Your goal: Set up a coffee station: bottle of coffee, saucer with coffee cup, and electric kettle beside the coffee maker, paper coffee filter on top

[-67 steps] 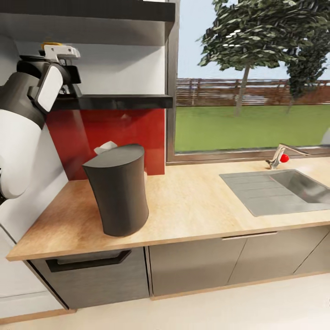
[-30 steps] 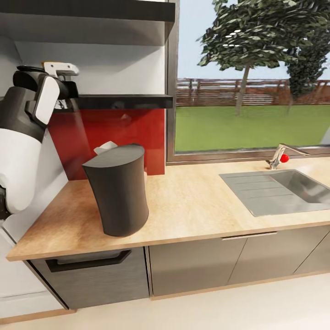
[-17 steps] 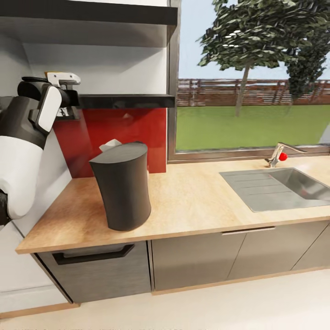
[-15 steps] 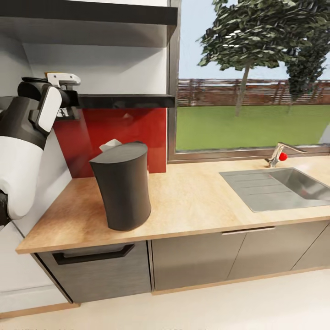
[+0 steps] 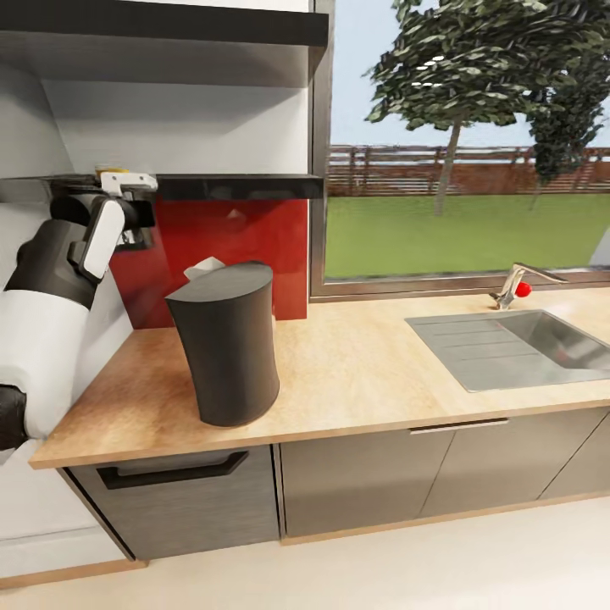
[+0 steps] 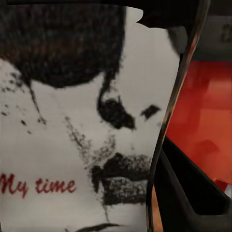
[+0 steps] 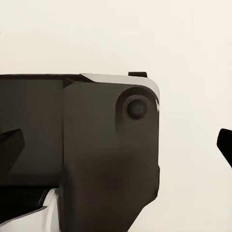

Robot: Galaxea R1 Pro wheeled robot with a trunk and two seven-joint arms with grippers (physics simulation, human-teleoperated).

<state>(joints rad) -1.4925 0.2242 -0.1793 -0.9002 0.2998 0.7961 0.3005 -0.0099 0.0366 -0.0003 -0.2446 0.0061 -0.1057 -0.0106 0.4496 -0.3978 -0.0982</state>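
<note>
Coffee maker [image 5: 224,343] stands on countertop [image 5: 356,373] nr front edge. Behind/above it, left gripper [image 5: 127,199] sits at the black shelf [image 5: 229,186] edge, fingers clamped on bottle of coffee [image 6: 72,145], label filling left wrist view. Right gripper [image 7: 116,140]: can't tell open or closed.

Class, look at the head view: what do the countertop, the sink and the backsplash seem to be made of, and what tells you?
Countertop: looks like light wood, matte, with visible grain streaks.
Sink: probably brushed steel, grey with ribbed drainer lines and a soft sheen.
Backsplash: likely glass or lacquered panel, glossy red with faint reflections.
</note>
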